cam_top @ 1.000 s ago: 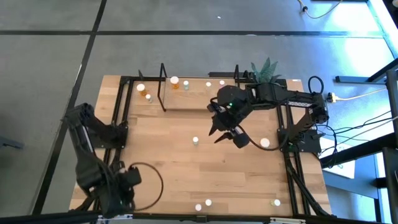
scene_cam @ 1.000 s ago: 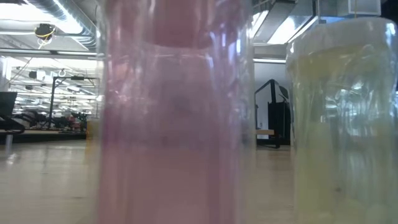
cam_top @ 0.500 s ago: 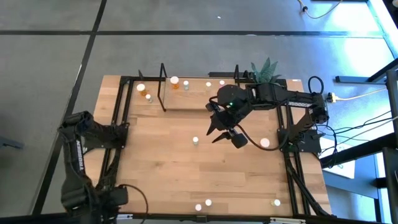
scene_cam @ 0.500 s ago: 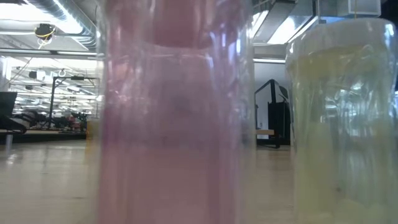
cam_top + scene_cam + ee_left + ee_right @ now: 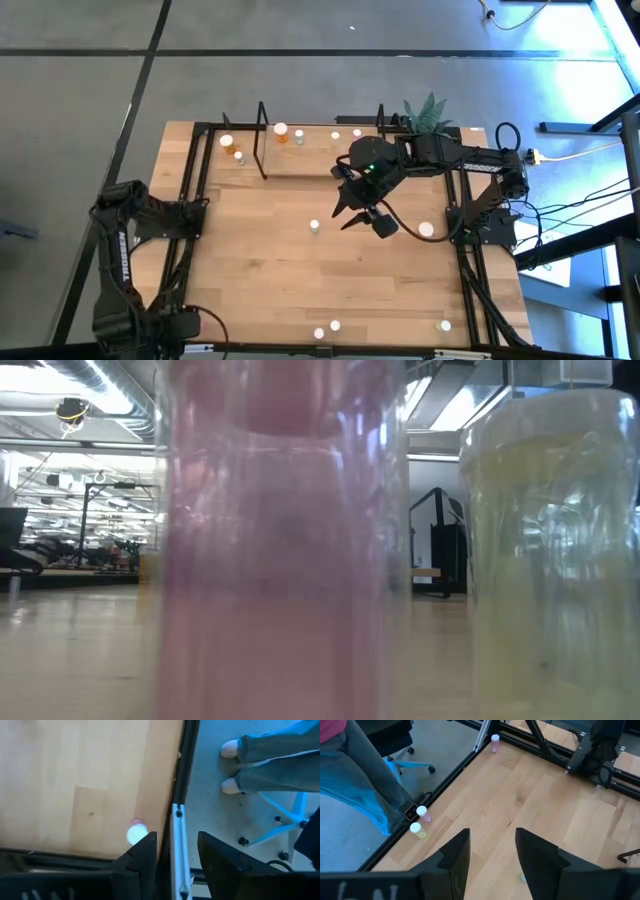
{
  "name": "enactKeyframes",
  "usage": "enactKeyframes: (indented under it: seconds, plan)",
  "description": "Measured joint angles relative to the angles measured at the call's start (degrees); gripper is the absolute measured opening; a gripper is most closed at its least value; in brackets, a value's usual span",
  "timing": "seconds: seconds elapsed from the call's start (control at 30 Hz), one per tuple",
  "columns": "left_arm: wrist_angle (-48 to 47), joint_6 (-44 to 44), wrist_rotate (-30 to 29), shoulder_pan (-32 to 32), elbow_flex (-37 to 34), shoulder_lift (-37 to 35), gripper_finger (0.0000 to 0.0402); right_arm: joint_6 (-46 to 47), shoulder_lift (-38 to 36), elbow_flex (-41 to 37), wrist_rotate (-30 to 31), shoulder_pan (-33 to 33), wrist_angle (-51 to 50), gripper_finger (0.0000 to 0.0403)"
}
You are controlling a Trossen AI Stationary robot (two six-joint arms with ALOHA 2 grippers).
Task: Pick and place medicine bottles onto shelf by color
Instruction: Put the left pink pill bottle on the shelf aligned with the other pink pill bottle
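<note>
Small white-capped medicine bottles stand scattered on the wooden table. One stands mid-table, just left of my right gripper, which hovers open above the boards. My left gripper is at the near left corner, pointing down and open over the table's edge rail; a pink bottle stands beside one finger, untouched. The shelf stands at the far edge, and several bottles stand on it. A pink bottle and a yellowish bottle fill the low view.
The black frame runs along the table's sides. A plant stands at the far right. More bottles stand left of the shelf, at the right and near the front edge. A person's legs are beside the table.
My left arm has swung toward the table's near left corner and sunk, its wrist rolling on the way. My right gripper has kept still. No bottle has moved.
</note>
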Motion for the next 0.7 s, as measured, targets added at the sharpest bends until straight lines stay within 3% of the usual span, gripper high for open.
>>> enactKeyframes:
  seconds: [0.2,0.7]
  plan:
    - [6.4,0.2,0.1,0.0,-5.3,0.0,0.0135,0.0,0.0,0.0,0.0,0.0,0.0,0.0159]
    - [8.2,0.2,4.7,0.0,-11.4,0.0,0.0135,-0.1,0.0,0.0,0.0,0.0,0.0,0.0159]
